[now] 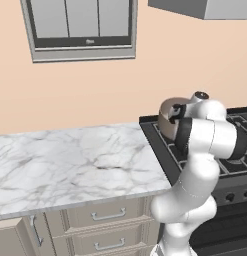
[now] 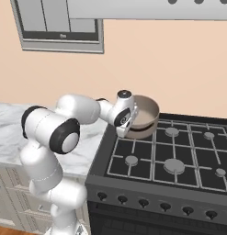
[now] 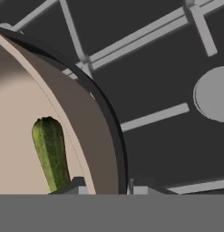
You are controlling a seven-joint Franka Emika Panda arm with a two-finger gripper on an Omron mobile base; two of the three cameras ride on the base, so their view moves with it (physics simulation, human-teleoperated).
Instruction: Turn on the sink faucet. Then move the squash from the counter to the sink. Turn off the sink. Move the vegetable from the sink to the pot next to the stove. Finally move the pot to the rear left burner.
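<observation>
The tan-brown pot (image 2: pixel 145 115) is at the back left corner of the black stove (image 2: pixel 170 158), over the rear left burner (image 2: pixel 172 131). I cannot tell whether it rests on the grates. My gripper (image 2: pixel 128 130) is shut on the pot's near rim, one finger inside and one outside. In the hand view the dark rim and tan wall of the pot (image 3: pixel 88 127) run between the tips of the gripper (image 3: pixel 109 186). The small dark green squash (image 3: pixel 51 153) lies inside the pot. From the left base view the pot (image 1: pixel 167 119) sits behind my forearm.
The white marble counter (image 1: pixel 70 160) stretches left of the stove (image 1: pixel 162 150) over beige drawers. A grey round burner (image 3: pixel 214 93) lies to the right of the pot. Knobs line the stove front (image 2: pixel 142 202). A window (image 1: pixel 80 27) is on the wall above.
</observation>
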